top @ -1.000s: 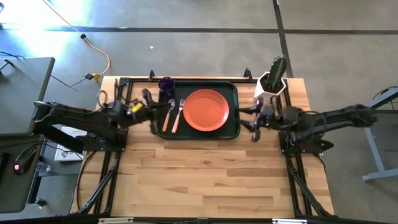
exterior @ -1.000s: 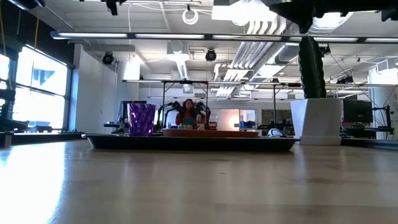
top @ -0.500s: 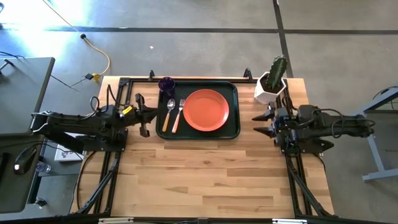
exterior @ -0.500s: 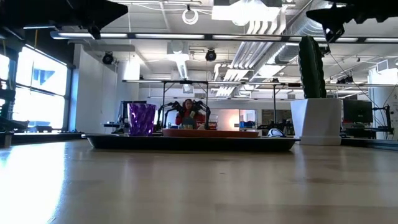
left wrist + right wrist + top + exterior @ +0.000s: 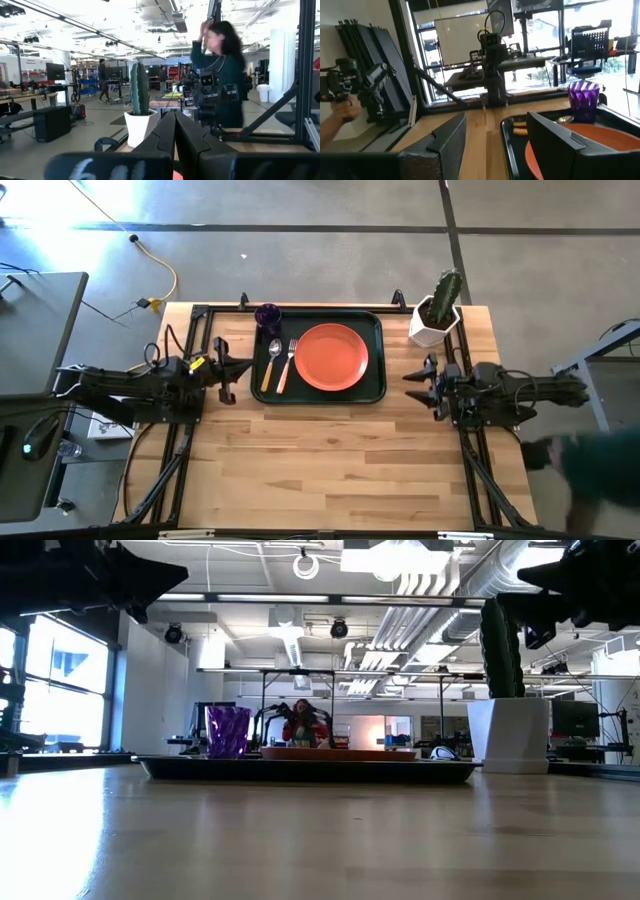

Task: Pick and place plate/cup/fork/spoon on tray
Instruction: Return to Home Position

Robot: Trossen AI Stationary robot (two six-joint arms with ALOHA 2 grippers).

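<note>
The dark green tray (image 5: 378,385) lies at the table's far middle. On it lie the orange-red plate (image 5: 332,357), the fork (image 5: 288,364) and the spoon (image 5: 271,365), side by side left of the plate. The purple cup (image 5: 267,315) stands at the tray's far left corner. My left gripper (image 5: 238,368) is left of the tray, above the table, shut and empty. My right gripper (image 5: 422,386) is right of the tray, open and empty. In the right wrist view its fingers (image 5: 445,140) stand apart, facing the tray (image 5: 507,131), plate (image 5: 600,140) and cup (image 5: 583,100).
A white pot with a cactus (image 5: 438,308) stands at the far right corner, close to my right arm. The near half of the table (image 5: 330,470) is bare wood. A person (image 5: 220,75) stands beyond the table. A hand holding a device (image 5: 340,107) shows in the right wrist view.
Both arms have drawn back from the tray. My left gripper has gone from over the spoon toward the table's left edge. My right gripper has gone toward the right edge. Nothing on the tray has moved.
</note>
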